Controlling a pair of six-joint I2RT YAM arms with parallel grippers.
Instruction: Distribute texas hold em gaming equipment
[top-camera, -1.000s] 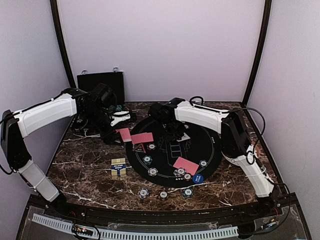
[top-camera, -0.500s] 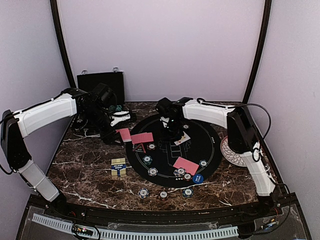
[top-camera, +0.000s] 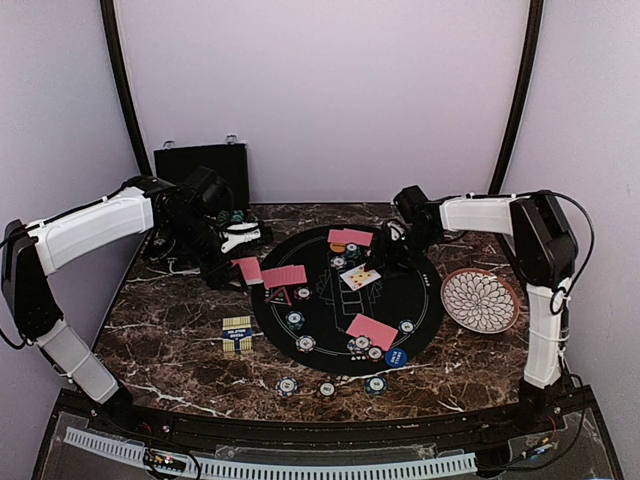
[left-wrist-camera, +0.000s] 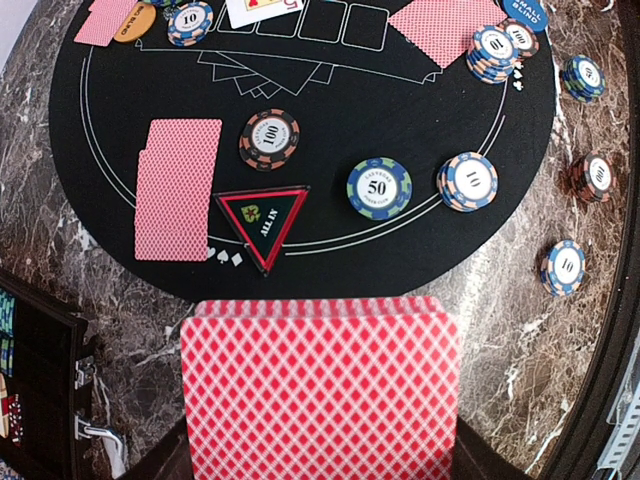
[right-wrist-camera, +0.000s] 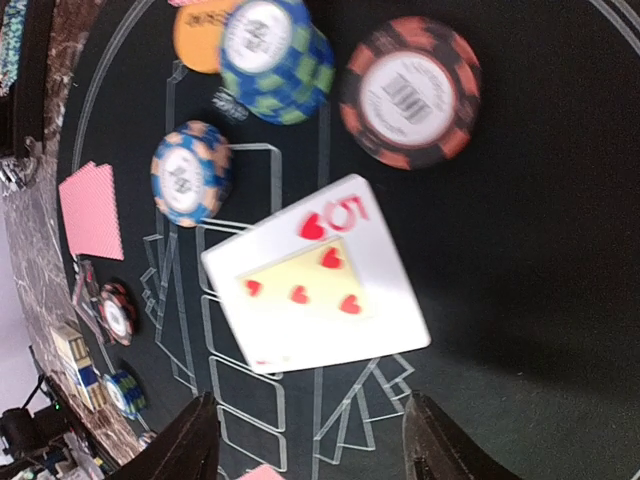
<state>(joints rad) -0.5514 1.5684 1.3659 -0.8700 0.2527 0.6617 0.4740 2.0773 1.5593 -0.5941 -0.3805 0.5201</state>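
My left gripper (top-camera: 236, 266) is shut on a stack of red-backed playing cards (left-wrist-camera: 320, 390), held just off the left edge of the round black mat (top-camera: 425, 295). My right gripper (right-wrist-camera: 312, 450) stands open over the mat's back right, with nothing between its fingers. A face-up five of hearts (right-wrist-camera: 315, 280) lies flat on the mat just ahead of it. Pairs of red-backed cards (top-camera: 284, 276) (top-camera: 371, 330) (top-camera: 350, 238) lie around the mat. Poker chips (left-wrist-camera: 378, 187) (left-wrist-camera: 269, 139) (right-wrist-camera: 410, 90), an orange button (right-wrist-camera: 198, 38) and a blue button (top-camera: 396, 356) also lie there.
A petal-patterned plate (top-camera: 480, 299) sits at the mat's right. A black case (top-camera: 200, 165) stands at the back left, with a chip tray (top-camera: 236, 217) in front of it. Three chips (top-camera: 327, 389) lie on the marble near the front, beside a small yellow-blue card (top-camera: 237, 334).
My right arm swung from the mat's centre to its back right and its jaws opened, leaving the five of hearts on the mat and uncovering the plate. The left arm stayed put.
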